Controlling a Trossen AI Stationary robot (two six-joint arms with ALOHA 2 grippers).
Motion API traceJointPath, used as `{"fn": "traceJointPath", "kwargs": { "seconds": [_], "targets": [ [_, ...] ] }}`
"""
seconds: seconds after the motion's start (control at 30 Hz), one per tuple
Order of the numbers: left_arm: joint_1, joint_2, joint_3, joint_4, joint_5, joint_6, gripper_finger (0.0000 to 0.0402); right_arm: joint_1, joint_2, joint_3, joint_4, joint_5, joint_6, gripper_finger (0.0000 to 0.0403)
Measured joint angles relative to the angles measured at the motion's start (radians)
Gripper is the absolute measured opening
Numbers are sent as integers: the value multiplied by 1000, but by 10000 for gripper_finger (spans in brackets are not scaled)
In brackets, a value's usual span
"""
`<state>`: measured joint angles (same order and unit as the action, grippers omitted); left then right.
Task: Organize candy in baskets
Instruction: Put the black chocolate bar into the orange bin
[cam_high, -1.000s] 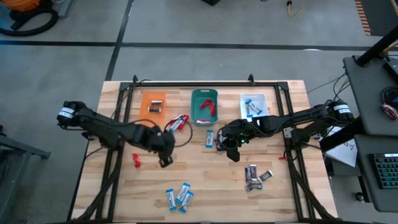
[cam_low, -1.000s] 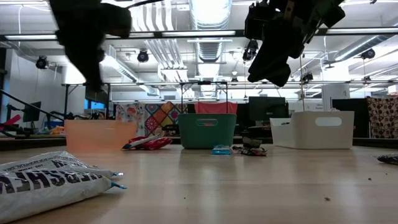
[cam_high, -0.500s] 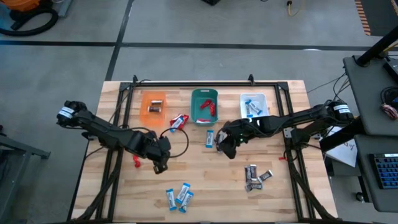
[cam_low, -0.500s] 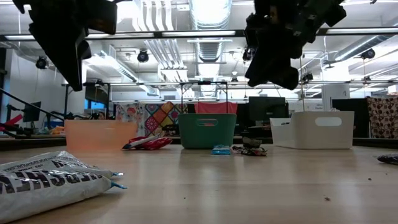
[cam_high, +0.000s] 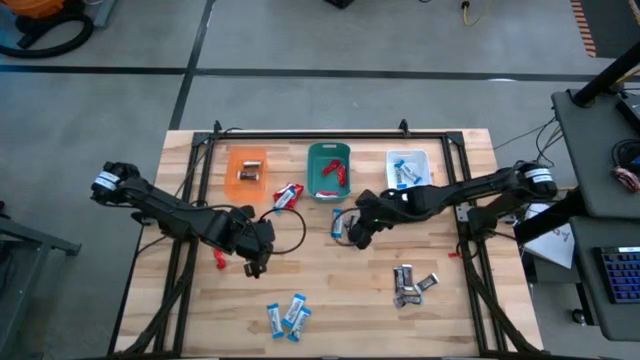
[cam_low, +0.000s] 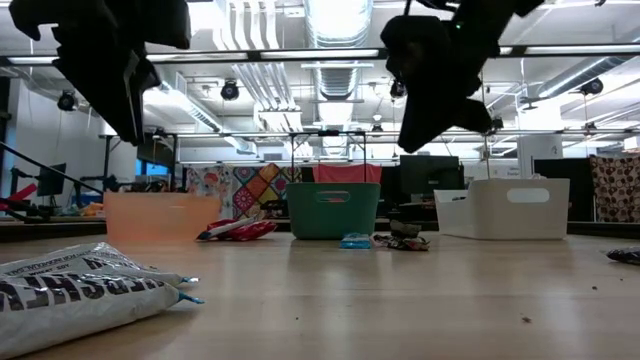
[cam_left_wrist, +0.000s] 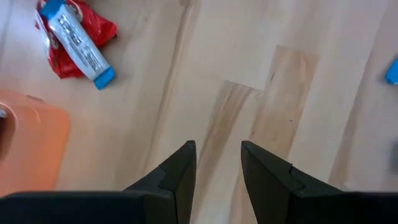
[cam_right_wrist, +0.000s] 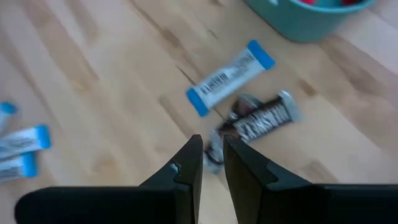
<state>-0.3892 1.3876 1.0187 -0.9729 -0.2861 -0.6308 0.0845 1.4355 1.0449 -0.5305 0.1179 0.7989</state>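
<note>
Just in front of the green basket (cam_high: 328, 168), the right pincer (cam_right_wrist: 211, 163), jaws narrow and empty, hovers over a dark candy bar (cam_right_wrist: 262, 118) on the desk (cam_high: 330, 290), apparently reaching for it; next it must descend and grip it.

3 baskets (cam_high: 328, 170) in row at back; candy (cam_high: 287, 314) scattered in front

Orange basket (cam_left_wrist: 25, 146) cut off by edge in left wrist view; contents unreadable. Teal basket (cam_right_wrist: 311, 15) only a corner in right wrist view. Low view: big silver wrapper (cam_low: 80, 290) cropped at left edge. High view: candy in white basket (cam_high: 407, 170) too small to count.
</note>
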Motion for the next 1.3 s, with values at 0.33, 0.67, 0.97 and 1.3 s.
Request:
{"fn": "traceJointPath", "kwargs": {
  "seconds": [0.33,0.67,0.97,1.3],
  "targets": [
    [0,-1,0,-20,-102,24,111,5,207,247,-295,14,21,56],
    [0,-20,0,-225,-267,-18,111,10,315,315,-354,6,46,91],
    [0,-194,-7,-87,-360,158,111,9,322,306,-352,69,142,165],
    [0,-444,-152,395,-272,534,111,8,366,270,-344,127,223,215]
  ]
}}
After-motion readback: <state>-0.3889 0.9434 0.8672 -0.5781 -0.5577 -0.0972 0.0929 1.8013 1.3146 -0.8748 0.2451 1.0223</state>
